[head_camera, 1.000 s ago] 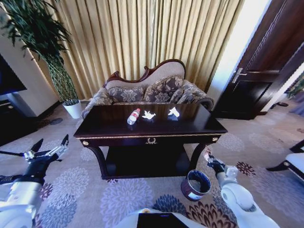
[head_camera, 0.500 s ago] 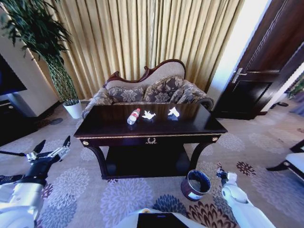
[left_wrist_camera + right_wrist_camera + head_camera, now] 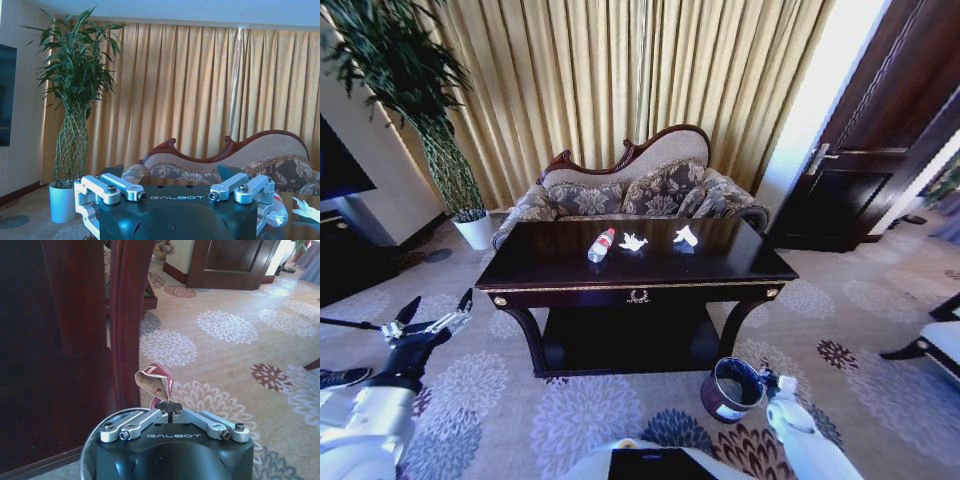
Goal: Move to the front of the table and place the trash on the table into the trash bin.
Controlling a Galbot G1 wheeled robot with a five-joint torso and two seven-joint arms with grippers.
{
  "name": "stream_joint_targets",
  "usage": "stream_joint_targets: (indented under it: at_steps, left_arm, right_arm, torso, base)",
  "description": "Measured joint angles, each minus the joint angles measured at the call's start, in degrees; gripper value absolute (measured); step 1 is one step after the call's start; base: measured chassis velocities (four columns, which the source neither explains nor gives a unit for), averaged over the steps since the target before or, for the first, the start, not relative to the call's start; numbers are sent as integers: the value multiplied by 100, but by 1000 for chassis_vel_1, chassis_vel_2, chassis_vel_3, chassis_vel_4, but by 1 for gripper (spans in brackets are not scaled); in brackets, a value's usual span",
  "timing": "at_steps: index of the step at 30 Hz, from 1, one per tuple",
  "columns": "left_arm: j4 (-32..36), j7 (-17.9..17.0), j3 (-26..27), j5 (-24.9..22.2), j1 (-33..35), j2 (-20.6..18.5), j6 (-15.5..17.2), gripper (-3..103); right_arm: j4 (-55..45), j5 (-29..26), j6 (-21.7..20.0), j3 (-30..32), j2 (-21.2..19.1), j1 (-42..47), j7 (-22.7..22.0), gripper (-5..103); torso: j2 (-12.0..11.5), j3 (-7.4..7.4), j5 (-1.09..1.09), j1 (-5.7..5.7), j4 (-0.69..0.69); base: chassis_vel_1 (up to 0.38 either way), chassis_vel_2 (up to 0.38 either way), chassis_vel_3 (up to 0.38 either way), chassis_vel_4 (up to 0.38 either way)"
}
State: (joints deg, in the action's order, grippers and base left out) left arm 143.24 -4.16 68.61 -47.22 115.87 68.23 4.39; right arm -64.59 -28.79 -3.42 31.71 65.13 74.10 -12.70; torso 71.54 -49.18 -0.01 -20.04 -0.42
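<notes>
We see the small clear plastic bottle with red cap and red-white label (image 3: 601, 245) lying on its side on the large dark glossy wooden bench with gold edge trim (image 3: 550, 272), left of centre on the top. Its long axis runs diagonally: red cap toward the far side and slightly right, base toward the near-left corner. Just right of it sits a crumpled white paper wad (image 3: 633, 242), close but apart. A second white paper wad (image 3: 686, 236) lies farther right, well apart from the first.

Small round dark trash bin with pale bluish rim and white side label (image 3: 731, 389) stands upright on the patterned floral carpet (image 3: 570, 410), by the bench's front-right curved leg.

Right claw (image 3: 170, 406): fingers pressed together, clamped on a small crumpled scrap of pink-and-white paper (image 3: 154, 382) that sticks up from the tips. In the right wrist view it sits beside a dark red-brown bench leg (image 3: 125, 325), with the bin rim curving under the claw body. In the head view the right arm is low, just right of the bin.

Left claw (image 3: 428, 322): fingers spread apart, holding nothing, held higher than the bench top, well left of the bench. In the left wrist view the bottle (image 3: 275, 214) shows just past one finger.

Behind the bench: a patterned sofa with carved wood frame (image 3: 640, 185), gold curtains (image 3: 650, 70), a tall green plant in a white pot (image 3: 472, 229) at far left.
</notes>
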Motion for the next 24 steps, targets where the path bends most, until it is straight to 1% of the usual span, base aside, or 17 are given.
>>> stream_joint_targets:
  at_steps: [3,4,6,10,12,13,14,15,16,19,20,21,22,24]
  left_arm:
    - [0,12,2,7,15,8,-29,100]
    - [0,16,8,8,18,-19,-46,100]
    - [0,15,8,8,17,-32,-48,100]
    - [0,18,-31,10,-1,-52,-49,100]
    - [0,20,-50,18,-10,-53,-49,100]
    - [0,21,-68,27,-17,-52,-49,100]
    - [0,21,-68,27,-17,-52,-49,100]
    - [0,21,-70,29,-20,-53,-49,100]
    - [0,21,-69,29,-21,-52,-49,100]
    - [0,21,-41,27,-17,-47,-49,100]
    - [0,21,-41,27,-17,-47,-49,100]
    - [0,22,-32,24,-16,-44,-50,100]
    - [0,22,-28,23,-16,-42,-51,100]
    - [0,23,-27,21,-16,-36,-51,100]
  right_arm:
    - [-47,89,-19,-12,57,7,-1,-1]
    - [-83,133,-35,-8,70,23,-1,15]
    - [-84,135,-38,3,71,23,-1,15]
    - [-118,140,-42,28,64,40,-3,37]
    - [-125,143,-43,32,63,45,-3,37]
    - [-137,147,-44,32,61,51,-5,48]
    - [-137,147,-44,32,61,51,-5,48]
    - [-143,154,-44,33,58,53,-5,53]
    - [-152,167,-45,33,56,55,-5,53]
    - [-193,200,-47,24,48,57,-5,70]
    - [-193,200,-47,24,48,57,-5,70]
    - [-210,201,-48,20,48,57,-6,75]
    - [-217,201,-48,15,48,57,-7,75]
    - [-225,209,-50,-2,48,57,-9,86]
  torso:
    - [0,0,1,0,0]
    - [0,0,1,0,-1]
    - [0,0,1,0,-1]
    - [0,0,0,0,0]
    - [0,0,0,0,-1]
    - [0,0,1,0,-1]
    - [0,0,1,0,-1]
    - [0,0,1,0,-1]
    - [0,0,1,0,-1]
    - [0,0,1,0,-1]
    - [0,0,1,0,-1]
    - [0,0,1,0,-1]
    - [0,0,1,0,0]
    - [0,0,1,0,-1]
  base:
    - [0,0,0,0]
    - [0,0,0,0]
    - [0,0,0,0]
    - [0,0,0,0]
    - [0,0,0,0]
    - [0,0,0,0]
    - [0,0,0,0]
    - [0,0,0,0]
    - [0,0,0,0]
    - [0,0,0,0]
    - [0,0,0,0]
    - [0,0,0,0]
    - [0,0,0,0]
    - [0,0,0,0]
